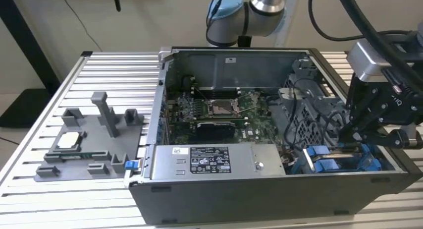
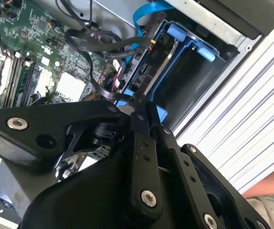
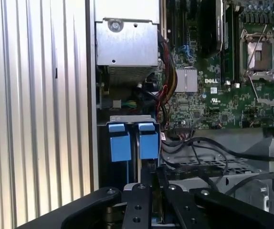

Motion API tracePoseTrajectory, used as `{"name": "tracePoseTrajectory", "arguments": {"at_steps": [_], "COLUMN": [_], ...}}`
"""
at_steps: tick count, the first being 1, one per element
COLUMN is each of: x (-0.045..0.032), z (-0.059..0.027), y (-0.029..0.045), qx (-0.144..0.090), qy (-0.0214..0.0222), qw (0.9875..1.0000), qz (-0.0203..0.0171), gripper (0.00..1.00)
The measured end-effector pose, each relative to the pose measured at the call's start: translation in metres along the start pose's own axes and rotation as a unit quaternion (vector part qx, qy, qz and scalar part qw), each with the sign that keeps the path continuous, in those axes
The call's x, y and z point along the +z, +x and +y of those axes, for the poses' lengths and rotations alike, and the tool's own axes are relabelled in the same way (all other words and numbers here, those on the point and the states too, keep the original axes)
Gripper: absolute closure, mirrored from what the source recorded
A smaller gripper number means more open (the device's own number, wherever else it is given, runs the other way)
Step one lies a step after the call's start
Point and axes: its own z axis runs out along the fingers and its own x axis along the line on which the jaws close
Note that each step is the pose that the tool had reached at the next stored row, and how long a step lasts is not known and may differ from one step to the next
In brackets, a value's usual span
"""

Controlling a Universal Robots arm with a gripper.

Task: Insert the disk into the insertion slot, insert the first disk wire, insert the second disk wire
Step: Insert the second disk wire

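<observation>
My black gripper (image 1: 370, 135) hangs over the near corner of the open computer case, on the exterior view's right, above the insertion slot (image 1: 343, 162) with its blue rails. The disk's blue carrier (image 3: 133, 140) sits inside the slot; its silver face is hidden, and its connector edge (image 2: 142, 71) faces the motherboard. In both wrist views the fingers (image 2: 139, 119) stand pressed together. A flat black disk wire (image 2: 96, 78) runs from the cable bundle into the fingertips, right next to that connector edge. A light blue wire (image 2: 149, 9) curves above the bay.
A silver labelled power-supply box (image 1: 211, 162) lies beside the slot. The motherboard (image 1: 218, 110) and loose black cables (image 1: 297, 115) fill the case. A grey fixture (image 1: 92, 140) stands on the ribbed table at the exterior view's left. A bit of a hand (image 2: 270, 186) shows by the table.
</observation>
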Motion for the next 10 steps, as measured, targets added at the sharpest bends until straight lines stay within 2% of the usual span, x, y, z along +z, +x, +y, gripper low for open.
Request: {"name": "tracePoseTrajectory", "arguments": {"at_steps": [7, 9, 10], "x": [0.0053, 0.0066, 0.0071], "z": [0.0020, 0.0030, 0.0038], "y": [0.0009, 0.0012, 0.0013], "qx": [-0.008, -0.010, -0.010], "qy": [0.0314, 0.0379, 0.0395], "qw": [0.9995, 0.9992, 0.9992], "qz": [-0.0013, -0.0017, -0.0018], "gripper": [1.00, 1.00, 1.00]}}
